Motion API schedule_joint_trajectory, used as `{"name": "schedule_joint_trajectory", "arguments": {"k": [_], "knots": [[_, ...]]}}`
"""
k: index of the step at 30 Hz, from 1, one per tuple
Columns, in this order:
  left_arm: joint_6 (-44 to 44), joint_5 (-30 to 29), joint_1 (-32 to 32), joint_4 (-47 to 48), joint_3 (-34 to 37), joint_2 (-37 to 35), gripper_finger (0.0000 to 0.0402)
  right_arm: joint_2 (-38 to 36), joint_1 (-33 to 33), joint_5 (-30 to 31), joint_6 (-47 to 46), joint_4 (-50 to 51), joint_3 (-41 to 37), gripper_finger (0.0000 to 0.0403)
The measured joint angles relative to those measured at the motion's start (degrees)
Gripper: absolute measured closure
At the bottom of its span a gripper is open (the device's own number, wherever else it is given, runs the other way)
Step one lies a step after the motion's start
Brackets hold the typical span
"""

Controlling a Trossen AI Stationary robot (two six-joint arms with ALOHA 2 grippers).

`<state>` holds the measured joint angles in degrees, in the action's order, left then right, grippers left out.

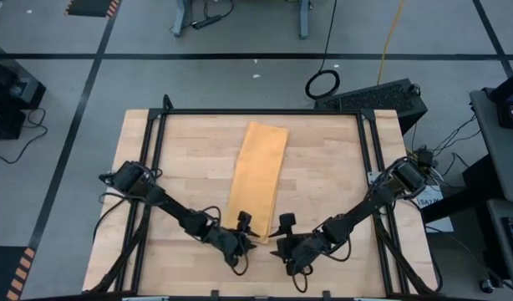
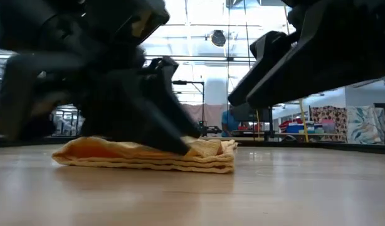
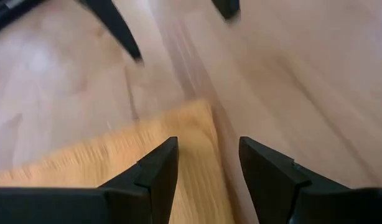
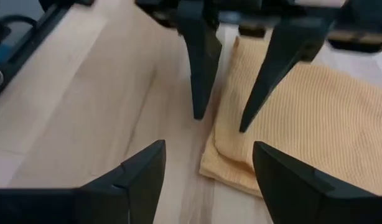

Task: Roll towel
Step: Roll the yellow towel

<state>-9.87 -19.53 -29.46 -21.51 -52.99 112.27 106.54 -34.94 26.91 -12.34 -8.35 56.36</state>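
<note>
Two pincers sit low at the near end of the towel (image 1: 256, 180), which lies folded into a long narrow strip down the middle of the bench (image 1: 156, 167), its far end close to the back edge and its near end between the two arms. Seen from the side, the strip is several soft layers thick, limp and slightly puffed at the folds, so it will likely bend and sag anywhere it is lifted and offer no stiffness to push against; the ribbed weave looks grippy rather than slick. Being light cloth, it should need little force, but a loose layer could slip out of the roll. The left pincer (image 1: 244, 224) hangs spread over the near corner of the strip, its fingers (image 3: 160, 165) straddling the edge without pinching it. The right pincer (image 1: 284, 226) is spread too, just beside that same end over bare wood. The near short edge, taken at both corners, looks like the best place to start rolling.
</note>
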Motion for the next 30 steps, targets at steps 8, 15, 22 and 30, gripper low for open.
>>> {"name": "schedule_joint_trajectory", "arguments": {"k": [8, 15, 22, 30], "knots": [[3.63, 7.35, 3.64, 8.38, -2.66, 0.24, 0.0226, 0.00, -0.07, -0.23, -0.82, -0.06, -0.04, 0.0176], [5.05, 13.63, 6.31, 7.92, -2.78, 1.42, 0.0232, 0.53, 1.05, -1.76, -4.60, -0.19, -0.04, 0.0176], [4.59, 15.42, 7.53, 7.98, -2.80, 1.40, 0.0376, 0.61, 1.38, -1.72, -4.12, 0.06, -0.04, 0.0176], [8.63, 14.95, 9.14, 6.29, -2.60, 1.20, 0.0391, 1.20, -0.02, -0.81, 4.92, 2.33, -0.04, 0.0176]]}}
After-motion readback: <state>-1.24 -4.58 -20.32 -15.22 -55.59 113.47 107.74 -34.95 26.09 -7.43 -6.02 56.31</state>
